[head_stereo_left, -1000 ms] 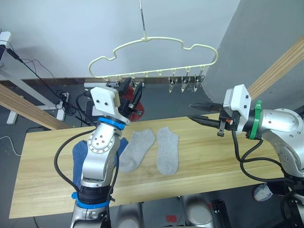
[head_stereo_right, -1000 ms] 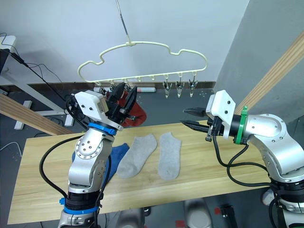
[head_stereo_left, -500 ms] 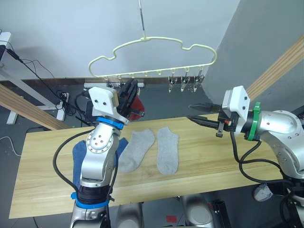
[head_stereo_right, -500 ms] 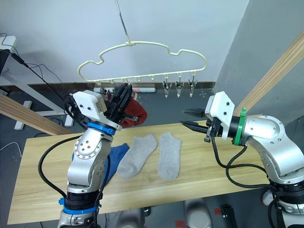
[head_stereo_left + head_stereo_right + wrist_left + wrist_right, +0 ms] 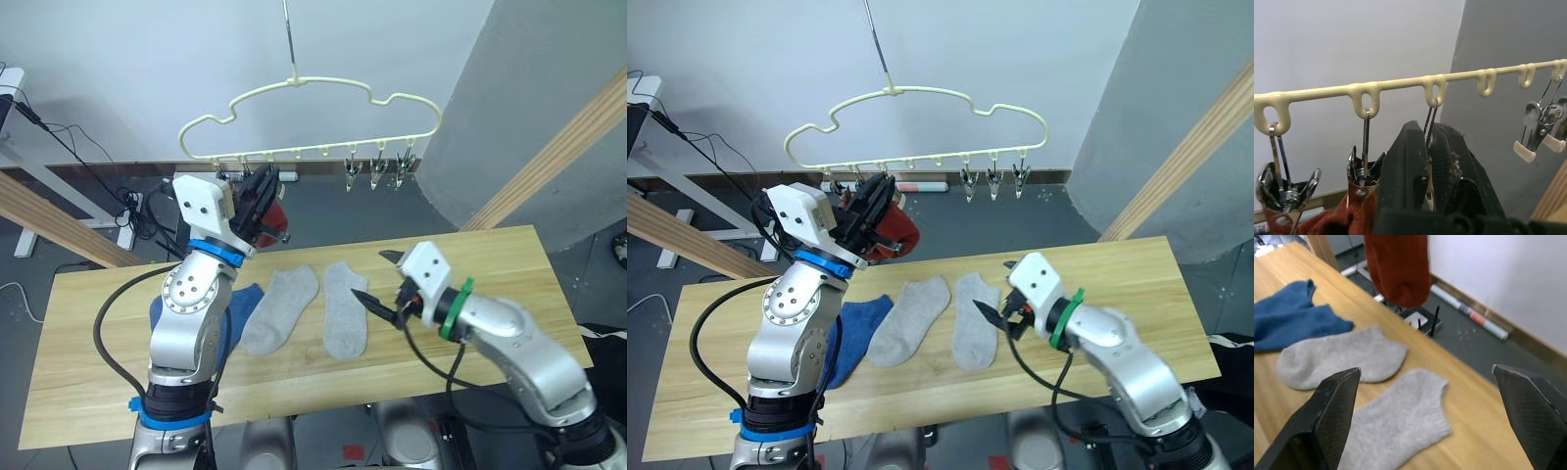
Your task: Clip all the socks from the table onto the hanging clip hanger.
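The pale-yellow clip hanger (image 5: pixel 313 88) hangs above the table's far edge. My left gripper (image 5: pixel 263 191) is raised to its row of clips, shut on one metal clip (image 5: pixel 1428 161). Next to it a rust-red sock (image 5: pixel 892 233) hangs from the clips. Two light grey socks (image 5: pixel 279 308) (image 5: pixel 345 305) lie side by side on the table (image 5: pixel 490 264). A blue sock (image 5: pixel 220 313) lies left of them, partly behind my left arm. My right gripper (image 5: pixel 377 279) is open, low over the table beside the right grey sock's cuff.
Slanted wooden beams stand at the left (image 5: pixel 49 220) and right (image 5: pixel 549 147). Three bare clips (image 5: pixel 377 171) hang at the hanger's right end. Cables and a power strip (image 5: pixel 127 211) lie on the floor behind the table.
My right arm has swung down and left from mid-air to the grey socks, and its jaws have opened wide. The left gripper has closed on the clip.
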Controlling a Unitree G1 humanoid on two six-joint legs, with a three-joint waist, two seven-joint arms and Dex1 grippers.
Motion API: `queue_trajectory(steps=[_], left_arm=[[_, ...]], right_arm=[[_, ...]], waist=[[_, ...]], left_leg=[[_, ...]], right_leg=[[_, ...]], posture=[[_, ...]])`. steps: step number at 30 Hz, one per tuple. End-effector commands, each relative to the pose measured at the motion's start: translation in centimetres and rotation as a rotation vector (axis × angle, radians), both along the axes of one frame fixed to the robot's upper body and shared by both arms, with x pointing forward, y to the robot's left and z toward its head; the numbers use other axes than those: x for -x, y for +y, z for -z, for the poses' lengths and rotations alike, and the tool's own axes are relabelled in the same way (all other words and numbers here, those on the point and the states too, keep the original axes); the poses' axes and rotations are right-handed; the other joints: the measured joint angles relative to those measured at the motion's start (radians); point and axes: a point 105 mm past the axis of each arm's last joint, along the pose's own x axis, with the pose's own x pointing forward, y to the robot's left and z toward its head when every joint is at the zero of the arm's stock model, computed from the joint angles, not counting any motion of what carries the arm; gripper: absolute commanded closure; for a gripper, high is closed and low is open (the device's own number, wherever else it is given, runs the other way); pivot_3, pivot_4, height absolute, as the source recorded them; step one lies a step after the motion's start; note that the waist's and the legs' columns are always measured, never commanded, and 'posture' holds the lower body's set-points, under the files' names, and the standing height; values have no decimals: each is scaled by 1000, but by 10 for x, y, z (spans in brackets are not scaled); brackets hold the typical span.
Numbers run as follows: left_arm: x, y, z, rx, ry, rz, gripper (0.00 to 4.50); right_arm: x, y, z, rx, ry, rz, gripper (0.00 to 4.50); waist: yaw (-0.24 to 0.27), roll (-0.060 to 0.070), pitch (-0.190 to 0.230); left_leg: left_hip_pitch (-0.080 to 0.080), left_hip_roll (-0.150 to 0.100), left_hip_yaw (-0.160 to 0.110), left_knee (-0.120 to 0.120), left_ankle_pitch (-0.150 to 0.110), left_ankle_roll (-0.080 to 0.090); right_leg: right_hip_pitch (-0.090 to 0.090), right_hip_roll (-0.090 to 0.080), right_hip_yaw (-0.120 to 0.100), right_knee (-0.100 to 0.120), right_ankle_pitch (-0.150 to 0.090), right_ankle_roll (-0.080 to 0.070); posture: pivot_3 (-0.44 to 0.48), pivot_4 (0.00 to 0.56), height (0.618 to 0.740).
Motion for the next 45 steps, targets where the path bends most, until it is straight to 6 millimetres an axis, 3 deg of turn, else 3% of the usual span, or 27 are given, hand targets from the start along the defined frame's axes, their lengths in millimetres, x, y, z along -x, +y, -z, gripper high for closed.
queue_trajectory(steps=[1, 4, 13, 23, 26, 37, 41, 45], left_arm=[[7, 0, -10, -7, -30, 18, 4436], [8, -1, -9, -18, -25, 23, 4436], [9, -2, -8, -26, -15, 29, 4436], [10, 1, -5, -40, -4, 30, 4436], [10, 1, -4, -44, 3, 35, 4436], [11, 1, 0, -47, 27, 65, 4436], [11, 0, 0, -47, 30, 69, 4436], [14, -3, -1, -17, 50, 116, 4436]], right_arm=[[1, 13, 17, 12, -2, 54, 0], [-7, 22, 43, 16, 51, 126, 0], [-32, 27, 75, 4, 111, 346, 0], [-26, 34, 106, -23, 266, 338, 0], [-25, 34, 107, -13, 265, 329, 625], [-26, 28, 112, 24, 263, 336, 4478], [-26, 27, 111, 26, 252, 336, 4500], [-29, 22, 84, 56, 121, 262, 4500]], waist=[[0, 0, 0], [0, 0, -1], [1, 0, -2], [1, -1, -7], [1, -2, -9], [1, -2, -11], [1, -2, -11], [1, -2, -11]], left_leg=[[0, 0, 0, 0, 0, 0], [0, 0, 0, 0, 0, 0], [0, 1, 0, -1, 0, 0], [0, 1, 0, -1, 0, 0], [0, 1, 0, -1, 0, 0], [1, 1, 0, -1, 0, 0], [1, 1, 0, -1, 0, 0], [1, 1, 0, -1, 0, 0]], right_leg=[[0, 0, 0, 0, 0, 0], [0, 0, 0, 0, 0, 0], [-1, 0, 0, 0, 1, -1], [-1, 0, 0, 0, 1, -2], [-1, 0, 0, 0, 1, -2], [-1, 1, 0, 0, 1, -2], [-1, 1, 0, 0, 1, -2], [0, 1, 1, 0, 1, -2]], posture=[[-233, 351, 740], [-233, 351, 740], [-214, 343, 740], [-191, 339, 740], [-189, 340, 740], [-193, 341, 740], [-193, 345, 740], [-193, 345, 740]])
